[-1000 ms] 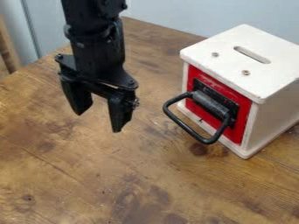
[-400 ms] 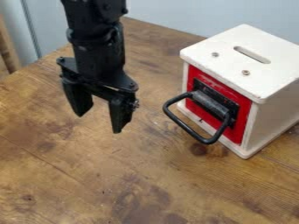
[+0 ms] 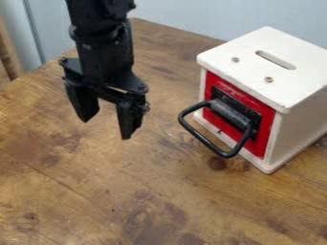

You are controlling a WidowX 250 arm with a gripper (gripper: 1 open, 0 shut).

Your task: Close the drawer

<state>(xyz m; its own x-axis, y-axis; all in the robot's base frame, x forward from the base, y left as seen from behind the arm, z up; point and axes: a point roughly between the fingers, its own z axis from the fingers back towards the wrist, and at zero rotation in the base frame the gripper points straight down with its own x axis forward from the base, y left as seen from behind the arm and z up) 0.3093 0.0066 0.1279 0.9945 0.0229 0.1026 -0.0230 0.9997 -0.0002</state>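
The drawer [image 3: 240, 117] has a red front panel with a dark centre, set in a cream-white cube box [image 3: 272, 77] at the right of the wooden table. Its large black loop handle [image 3: 208, 129] sticks out toward the left front. The red front sits nearly level with the box face. My gripper [image 3: 106, 117] hangs above the table to the left of the handle, well apart from it. Its two black fingers [image 3: 129, 121] point down, spread apart, with nothing between them.
The wooden table [image 3: 153, 201] stretches across the view, with its left edge at the upper left. The box top carries one long slot and two small bolt heads. A pale wall lies behind the table.
The gripper has shifted slightly up and to the left. The drawer and box have not moved.
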